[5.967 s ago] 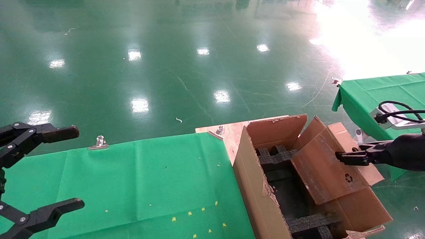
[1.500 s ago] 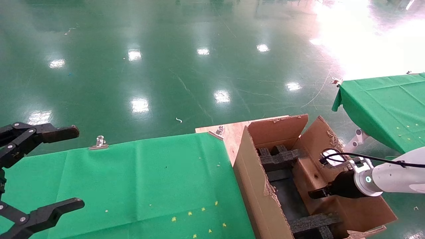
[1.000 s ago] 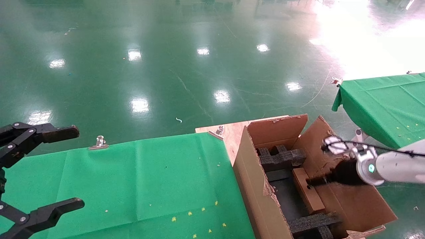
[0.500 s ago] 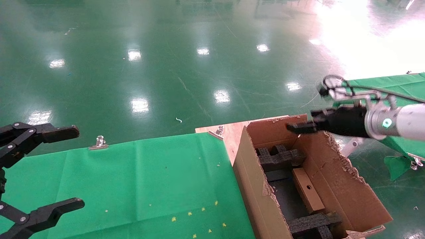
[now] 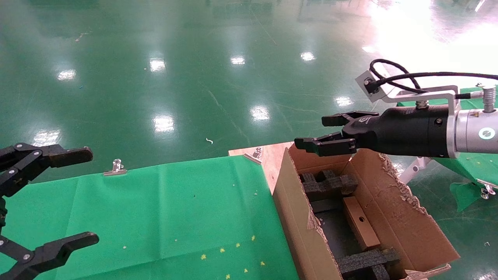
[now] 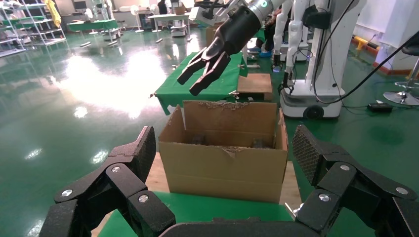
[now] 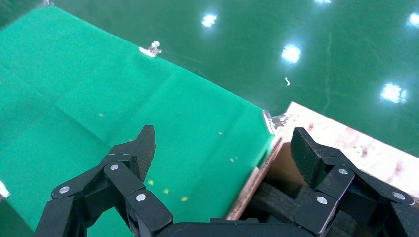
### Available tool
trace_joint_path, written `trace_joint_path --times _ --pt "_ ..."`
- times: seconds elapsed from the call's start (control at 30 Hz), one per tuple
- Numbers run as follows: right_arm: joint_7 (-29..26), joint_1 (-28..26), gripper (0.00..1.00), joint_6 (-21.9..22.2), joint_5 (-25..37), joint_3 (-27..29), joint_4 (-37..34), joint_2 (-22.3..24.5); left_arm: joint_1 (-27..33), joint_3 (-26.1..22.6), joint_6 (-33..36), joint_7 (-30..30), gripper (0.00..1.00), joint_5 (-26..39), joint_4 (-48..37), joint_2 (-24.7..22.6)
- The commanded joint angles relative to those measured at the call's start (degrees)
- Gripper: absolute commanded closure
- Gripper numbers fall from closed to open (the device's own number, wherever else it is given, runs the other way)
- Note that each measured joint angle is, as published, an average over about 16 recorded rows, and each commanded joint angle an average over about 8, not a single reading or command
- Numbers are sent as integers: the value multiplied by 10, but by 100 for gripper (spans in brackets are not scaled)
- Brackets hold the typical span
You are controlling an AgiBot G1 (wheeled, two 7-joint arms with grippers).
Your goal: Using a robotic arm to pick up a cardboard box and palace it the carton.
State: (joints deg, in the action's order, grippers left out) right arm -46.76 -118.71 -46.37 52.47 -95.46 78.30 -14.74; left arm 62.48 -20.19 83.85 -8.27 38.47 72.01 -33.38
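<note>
**Cardboard box is in the carton; little is left to do**

Cardboard box point(image 5: 361, 228) stands on edge inside the carton point(image 5: 404, 217), wedged between black foam blocks point(image 5: 328, 183), well below the right arm's jaws. The robotic arm point(image 5: 412, 132) hangs above the carton's far flap, its gripper point(image 5: 325, 132) parted and holding nothing. Placing looks done; only pulling the arm clear seems left. The left gripper point(image 5: 54, 198) sits wide open over the green bench point(image 5: 163, 210), empty.
</note>
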Motion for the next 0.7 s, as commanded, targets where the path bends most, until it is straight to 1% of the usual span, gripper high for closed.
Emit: trace_joint_path --times 0.03,0.17,0.27,0.4,0.7 --pt "13 -4 0 -15 -16 6 6 5 0 0 0 0 0 0 0 0" --pt "11 1 0 -17 -18 11 1 3 0 0 0 0 0 0 0 0" --pt "17 14 0 -23 -18 27 -1 -2 0 0 0 0 0 0 0 0" --pt "37 45 0 -45 -24 70 -3 -13 0 0 0 0 0 0 0 0" --pt "90 131 0 -102 -37 188 -10 -44 0 0 0 0 0 0 0 0"
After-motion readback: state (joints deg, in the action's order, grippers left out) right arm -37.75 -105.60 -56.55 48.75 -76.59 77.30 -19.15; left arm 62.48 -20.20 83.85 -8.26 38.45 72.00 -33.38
